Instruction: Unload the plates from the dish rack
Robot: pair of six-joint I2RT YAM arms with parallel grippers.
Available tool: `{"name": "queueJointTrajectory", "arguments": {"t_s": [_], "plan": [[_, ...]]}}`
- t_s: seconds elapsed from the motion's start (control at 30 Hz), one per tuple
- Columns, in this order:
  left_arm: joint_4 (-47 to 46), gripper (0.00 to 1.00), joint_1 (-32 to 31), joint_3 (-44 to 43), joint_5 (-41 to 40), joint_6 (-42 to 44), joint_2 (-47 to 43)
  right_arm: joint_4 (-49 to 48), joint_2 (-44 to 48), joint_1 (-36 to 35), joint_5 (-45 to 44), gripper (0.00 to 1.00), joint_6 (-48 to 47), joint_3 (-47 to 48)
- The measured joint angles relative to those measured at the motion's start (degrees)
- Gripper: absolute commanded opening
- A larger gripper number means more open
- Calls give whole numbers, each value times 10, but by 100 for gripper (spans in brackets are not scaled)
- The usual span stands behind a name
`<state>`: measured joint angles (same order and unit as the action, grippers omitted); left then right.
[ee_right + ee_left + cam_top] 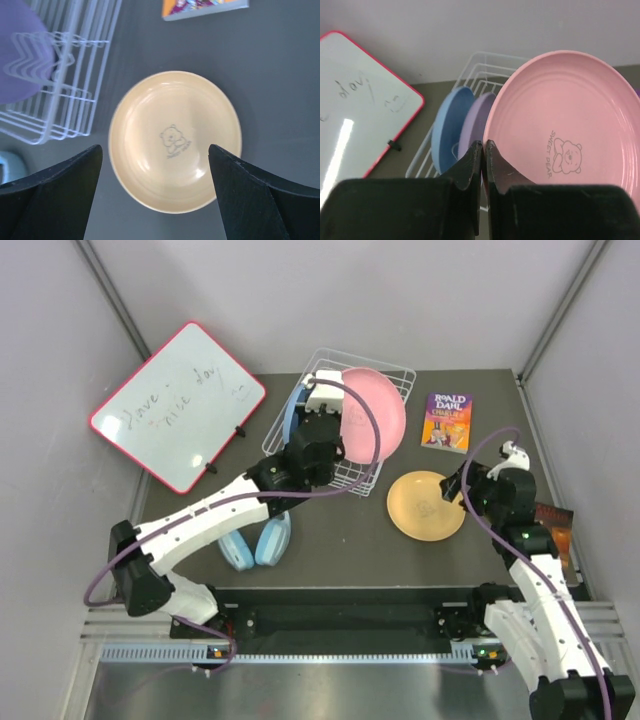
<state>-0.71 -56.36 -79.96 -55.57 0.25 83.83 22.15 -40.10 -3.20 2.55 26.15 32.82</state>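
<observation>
Pink plate (373, 418) is in my left pincer (483, 146). The jaws are clamped on its rim at the plate's 9 o'clock in the left wrist view, and the plate stands tilted over the 3 o'clock side of the dish rack (398, 373). Blue plate (449, 125) and purple plate (476, 117) stand on edge in the rack, side by side, at 9 o'clock from the pink one. Orange-yellow plate (425, 505) lies flat on the table (330, 540), at 5 o'clock from the rack and apart from it. My right pincer (155, 148) hangs above that plate, jaws spread wide, gripping nothing. Around the rack I see a book (447, 422) at 3 o'clock, light blue headphones (255, 543) at 7 o'clock and a whiteboard (180, 405) at 9 o'clock.
</observation>
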Motion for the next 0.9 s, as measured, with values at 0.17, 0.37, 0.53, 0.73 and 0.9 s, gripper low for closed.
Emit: {"name": "queueJointTrajectory", "arguments": {"t_s": [0.17, 0.37, 0.53, 0.73, 0.9], "plan": [[70, 0, 0, 55, 74, -103, -35, -44, 31, 0, 65, 86, 21, 0], [106, 0, 0, 109, 142, -177, -38, -99, 32, 0, 133, 86, 51, 3], [107, 0, 0, 134, 184, -208, -39, -126, 15, 0, 167, 85, 66, 3], [96, 0, 0, 136, 226, -227, -39, -141, -18, 0, 201, 82, 76, 3], [76, 0, -1, 136, 261, -233, -39, -142, -49, -1, 221, 63, 75, 3]]}}
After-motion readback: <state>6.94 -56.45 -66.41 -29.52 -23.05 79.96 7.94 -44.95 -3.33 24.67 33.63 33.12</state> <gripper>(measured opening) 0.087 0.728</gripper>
